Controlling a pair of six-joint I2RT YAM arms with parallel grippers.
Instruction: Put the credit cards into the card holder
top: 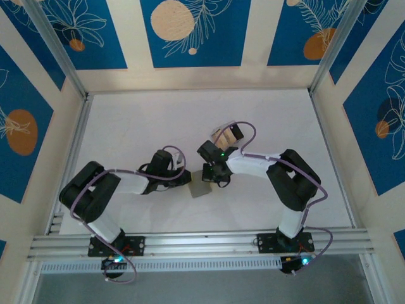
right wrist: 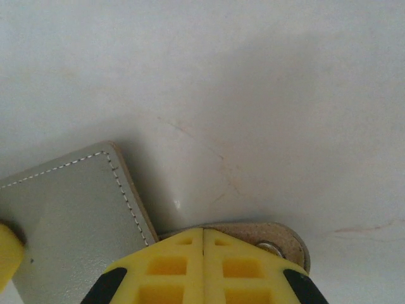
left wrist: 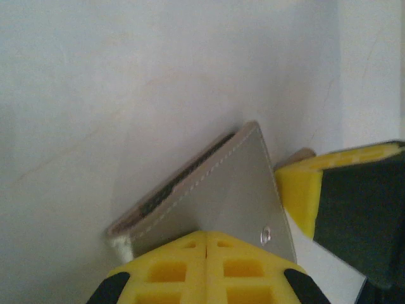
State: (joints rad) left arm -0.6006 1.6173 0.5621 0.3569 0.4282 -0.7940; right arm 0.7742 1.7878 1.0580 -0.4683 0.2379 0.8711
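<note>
The card holder [top: 201,189] is a flat grey wallet lying on the white table between my two grippers. My left gripper [top: 187,178] is shut, its yellow tips [left wrist: 207,233] resting on the card holder's grey face [left wrist: 228,190] beside the snap dot [left wrist: 266,234]. A dark strip shows along the holder's tan edge [left wrist: 171,193]. My right gripper [right wrist: 203,229] is shut too, its tips over the tan snap tab [right wrist: 285,237] beside the holder's stitched corner [right wrist: 69,209]. The credit cards [top: 224,135], tan with a black one, lie just beyond the right wrist.
The white table [top: 139,120] is fenced by aluminium rails [top: 190,240] and blue patterned walls. Both arms bend inward and meet at the middle. One yellow finger of the right gripper [left wrist: 302,190] sits close beside the holder in the left wrist view.
</note>
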